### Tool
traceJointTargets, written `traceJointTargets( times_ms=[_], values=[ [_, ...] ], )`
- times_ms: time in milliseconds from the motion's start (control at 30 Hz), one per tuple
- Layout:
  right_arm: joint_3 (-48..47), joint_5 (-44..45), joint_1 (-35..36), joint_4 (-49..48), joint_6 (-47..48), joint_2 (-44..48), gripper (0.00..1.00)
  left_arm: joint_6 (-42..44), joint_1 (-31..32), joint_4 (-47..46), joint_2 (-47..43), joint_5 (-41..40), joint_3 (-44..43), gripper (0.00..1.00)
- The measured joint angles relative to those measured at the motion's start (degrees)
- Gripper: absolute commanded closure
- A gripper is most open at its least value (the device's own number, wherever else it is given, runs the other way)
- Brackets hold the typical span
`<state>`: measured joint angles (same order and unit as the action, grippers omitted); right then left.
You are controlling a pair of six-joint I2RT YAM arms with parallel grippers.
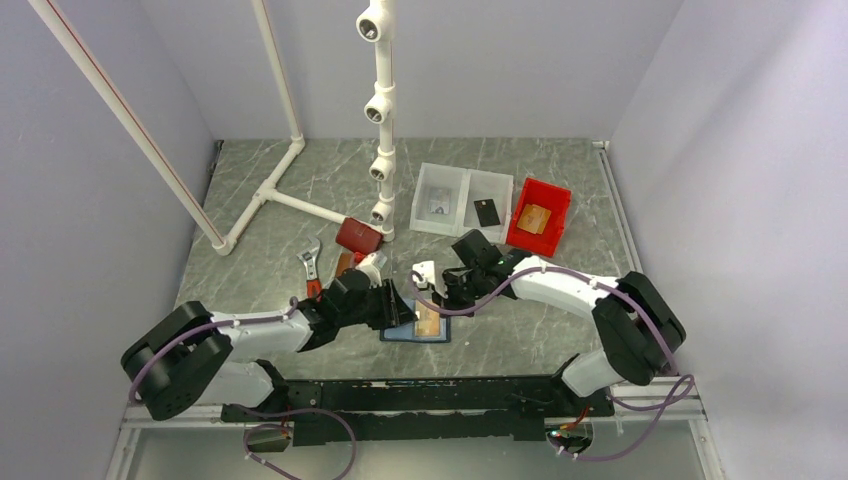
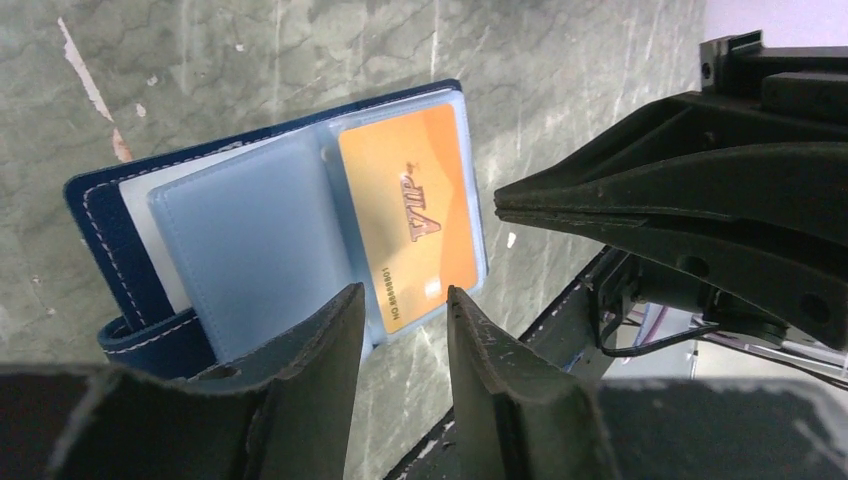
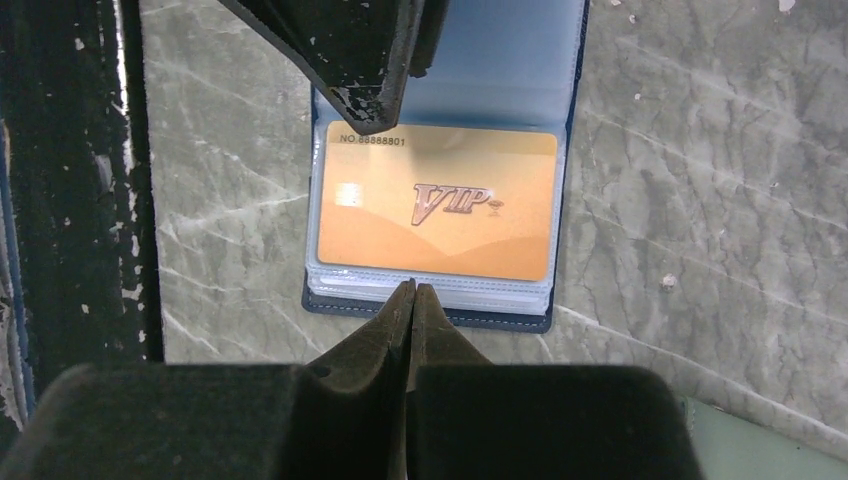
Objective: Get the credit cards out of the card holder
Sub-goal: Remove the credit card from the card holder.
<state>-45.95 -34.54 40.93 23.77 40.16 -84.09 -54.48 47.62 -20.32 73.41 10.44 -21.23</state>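
The card holder point(image 2: 100, 220) lies open and flat on the marble-patterned table point(image 3: 700, 150), close to the near edge between the two arms. An orange VIP card point(image 3: 435, 215) is seated in its top clear sleeve point(image 2: 250, 240).

Your left gripper point(image 2: 402, 292) sits over the card's numbered long edge, jaws partly apart and holding nothing. Your right gripper point(image 3: 413, 288) is clenched tight, its tip at the long edge of the sleeve stack. You cannot tell from these views whether it has caught a sleeve lip or only air.

The main risk is the left jaws closing on plastic as well as card. If they do, the whole holder will likely lift or slide with the pull, since it is light and nothing clearly pins it.

If the right tip merely rests beside the stack, it gives no hold-down. A sideways nudge from it could then turn the holder under the left fingers.

The two grippers are also very close, so a hasty retreat could knock them together.

The holder could also skid towards the table's near edge.
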Motion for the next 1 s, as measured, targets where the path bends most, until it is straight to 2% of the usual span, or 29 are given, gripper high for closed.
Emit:
traceJointTargets(
  times_ms=[533,1000],
  values=[
    [-0.9,5.1,1.9,-2.1,-3.5,-3.9,1.00,0.8,0.0,-0.3,6.5,-1.1,-2.3,0.60],
    [-3.8,7.4,3.7,-2.4,-4.4,-6.8,1.00,-1.4,-1.3,-5.0,9.0,-1.1,-1.4,0.64]
  ],
)
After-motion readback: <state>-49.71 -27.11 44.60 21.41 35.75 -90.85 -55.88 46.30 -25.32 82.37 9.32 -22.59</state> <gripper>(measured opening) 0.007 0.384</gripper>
